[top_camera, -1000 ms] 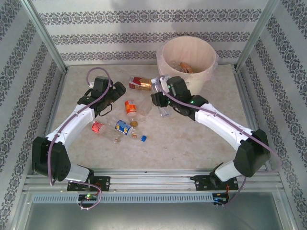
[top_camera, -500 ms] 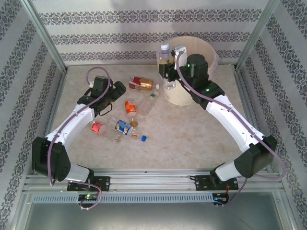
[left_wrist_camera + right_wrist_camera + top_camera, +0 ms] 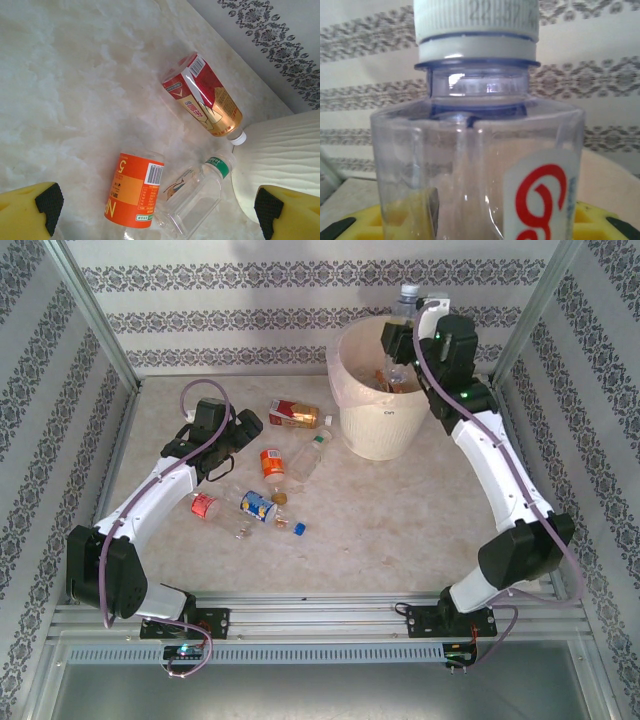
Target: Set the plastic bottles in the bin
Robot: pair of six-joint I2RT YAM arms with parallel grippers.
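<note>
My right gripper (image 3: pixel 404 338) is shut on a clear plastic bottle (image 3: pixel 405 302) with a white cap, held upright over the far rim of the cream bin (image 3: pixel 384 430). Up close, that bottle (image 3: pixel 470 150) stands between the yellow fingers (image 3: pixel 395 220). Several plastic bottles lie on the table: a red-and-gold one (image 3: pixel 295 415), an orange-labelled one (image 3: pixel 271 461), a clear green-banded one (image 3: pixel 310 455), a red-labelled one (image 3: pixel 205 505) and a blue-and-yellow one (image 3: pixel 258 506). My left gripper (image 3: pixel 247 427) hangs open above the orange bottle (image 3: pixel 135 192) and the clear bottle (image 3: pixel 195 197).
Some bottles lie inside the bin (image 3: pixel 380 378). A small blue cap piece (image 3: pixel 298 528) and a brown bit (image 3: pixel 280 498) rest near the table's middle. Patterned walls and metal posts (image 3: pixel 95 315) enclose the table. The bin wall (image 3: pixel 280 155) stands right of the left gripper.
My right arm has lifted the clear bottle from the table beside the bin, up and back to above the bin's far rim. The left arm has not moved.
</note>
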